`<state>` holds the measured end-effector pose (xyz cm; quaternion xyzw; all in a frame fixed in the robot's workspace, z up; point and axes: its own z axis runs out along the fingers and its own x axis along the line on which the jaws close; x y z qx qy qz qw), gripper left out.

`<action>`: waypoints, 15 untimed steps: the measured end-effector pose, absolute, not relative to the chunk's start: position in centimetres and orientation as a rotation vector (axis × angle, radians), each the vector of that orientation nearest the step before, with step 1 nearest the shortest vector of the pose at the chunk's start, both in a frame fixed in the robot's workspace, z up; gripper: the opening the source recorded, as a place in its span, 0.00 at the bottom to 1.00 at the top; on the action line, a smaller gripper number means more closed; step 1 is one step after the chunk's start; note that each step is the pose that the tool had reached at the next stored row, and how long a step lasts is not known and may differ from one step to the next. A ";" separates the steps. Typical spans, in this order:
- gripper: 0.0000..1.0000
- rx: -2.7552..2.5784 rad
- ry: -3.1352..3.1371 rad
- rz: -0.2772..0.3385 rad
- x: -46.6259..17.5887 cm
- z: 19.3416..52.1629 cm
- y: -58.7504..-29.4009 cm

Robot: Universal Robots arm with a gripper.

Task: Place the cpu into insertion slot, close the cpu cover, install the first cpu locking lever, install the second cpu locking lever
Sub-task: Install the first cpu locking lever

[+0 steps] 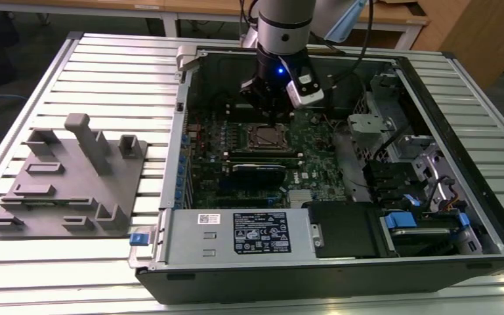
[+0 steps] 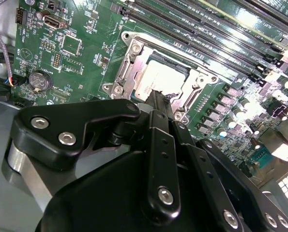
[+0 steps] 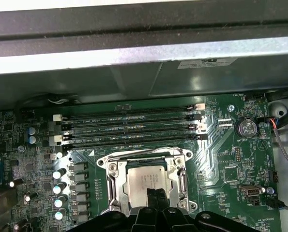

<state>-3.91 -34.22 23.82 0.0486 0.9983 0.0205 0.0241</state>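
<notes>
Black gripper (image 2: 156,99) linkages crowd both wrist views, fingers (image 3: 153,195) pressed together with nothing between them, tips just above the cpu (image 3: 151,178). That silver chip sits in the insertion slot (image 1: 268,136), cpu cover (image 3: 115,186) framing it, on the green motherboard (image 2: 76,67) beside the memory slots (image 3: 129,128).
</notes>
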 end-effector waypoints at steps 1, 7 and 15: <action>0.10 0.150 3.089 0.063 -3.9 23.8 -34.2; 0.10 0.156 3.164 0.059 -3.9 23.8 -34.2; 0.10 0.156 3.165 0.059 -3.9 23.8 -34.2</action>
